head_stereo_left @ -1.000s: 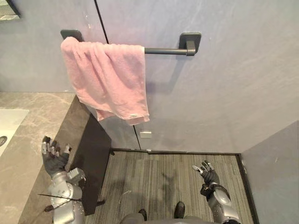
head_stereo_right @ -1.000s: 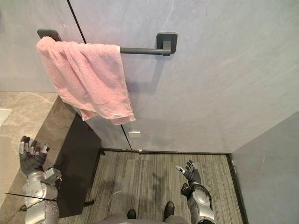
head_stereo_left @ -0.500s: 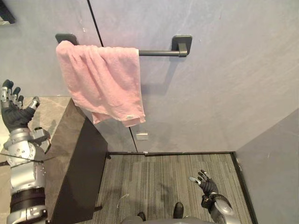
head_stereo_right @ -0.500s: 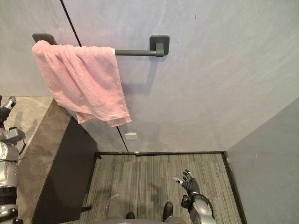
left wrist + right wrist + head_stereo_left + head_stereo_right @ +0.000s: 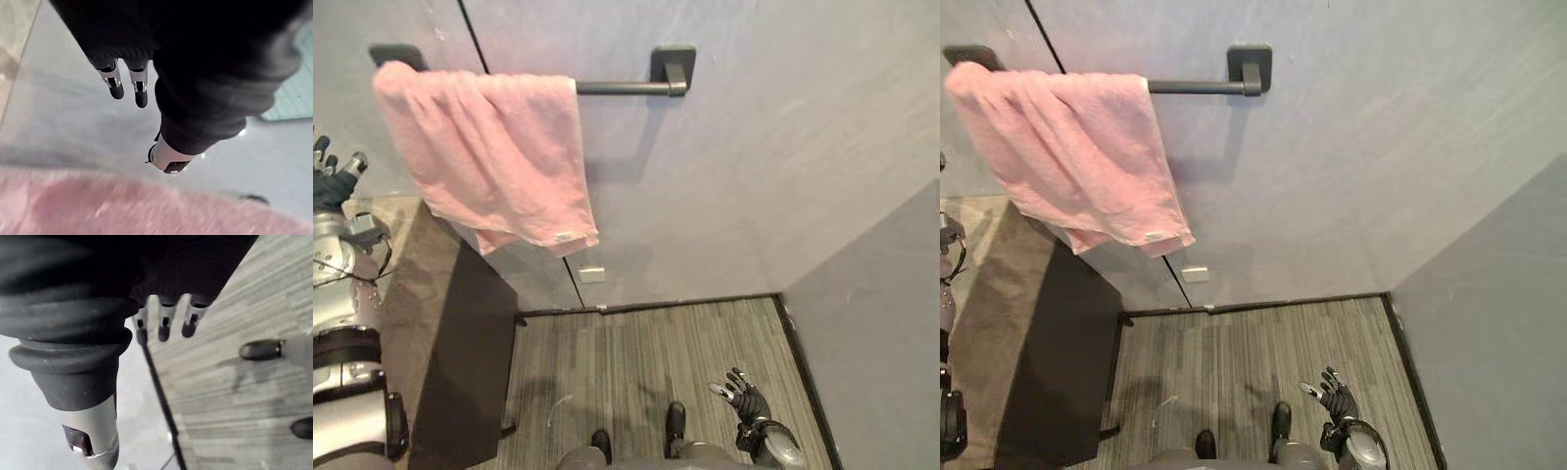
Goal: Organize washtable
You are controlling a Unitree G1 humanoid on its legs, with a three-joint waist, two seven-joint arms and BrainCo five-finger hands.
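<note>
1. Left eye view: the pink towel (image 5: 484, 157) hangs in the upper left of the frame, draped over the left part of a dark bar (image 5: 617, 88) fixed to the grey wall (image 5: 754, 147).
2. The cloth falls in soft folds. Its lower edge slants down to a corner carrying a small label (image 5: 566, 236).
3. To the right of the towel the bar runs bare to its square bracket (image 5: 673, 67).
4. Below the towel, at centre left, lies the brown stone top of the washtable (image 5: 411, 284). Its dark side panel (image 5: 470, 372) drops straight to the floor.
5. A small white plate (image 5: 592, 275) sits on the wall just under the towel's low corner.
6. The left hand (image 5: 331, 176) is raised at the left edge, beside the towel's left hem and apart from it. Its fingers (image 5: 116, 90) are straight and relaxed in the left wrist view, with pink cloth blurred past them.
7. Open room is the striped grey floor (image 5: 636, 343) in the lower middle. It is bounded by the side panel on the left, a dark skirting line at the back and a side wall (image 5: 881, 343) on the right.
8. The right hand (image 5: 741, 394) hangs over that floor in the lower right, fingers (image 5: 164, 330) straight and spread.
</note>
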